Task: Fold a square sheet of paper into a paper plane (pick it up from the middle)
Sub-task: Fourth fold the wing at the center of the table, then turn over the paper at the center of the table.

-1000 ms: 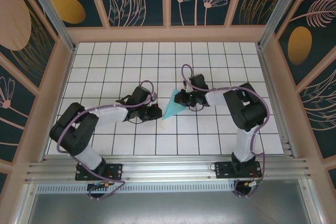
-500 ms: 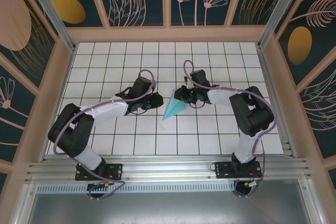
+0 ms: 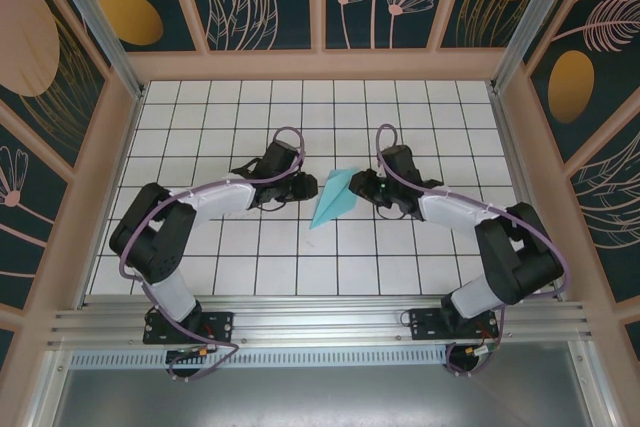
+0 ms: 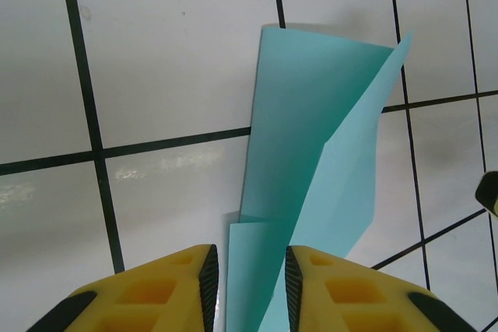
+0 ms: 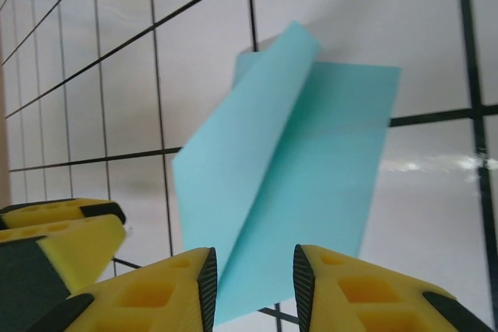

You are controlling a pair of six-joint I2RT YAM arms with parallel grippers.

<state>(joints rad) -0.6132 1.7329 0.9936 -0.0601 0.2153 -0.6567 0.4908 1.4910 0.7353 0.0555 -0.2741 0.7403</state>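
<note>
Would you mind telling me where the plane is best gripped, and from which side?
Probably the centre fold of the plane, mid-length, from above with jaws straddling it: that fold stands up from the table, while the thin wings lie low.

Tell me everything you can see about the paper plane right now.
The paper plane is a slim dart of thin, plain light teal-blue paper, with layered flaps and a centre crease. It lies on the white grid table, nose toward the near edge and slightly left, wide tail away. One flap curls up slightly. The left claw and the right claw flank it, both open with nothing in their gaps; whether either touches it I cannot tell.
</note>
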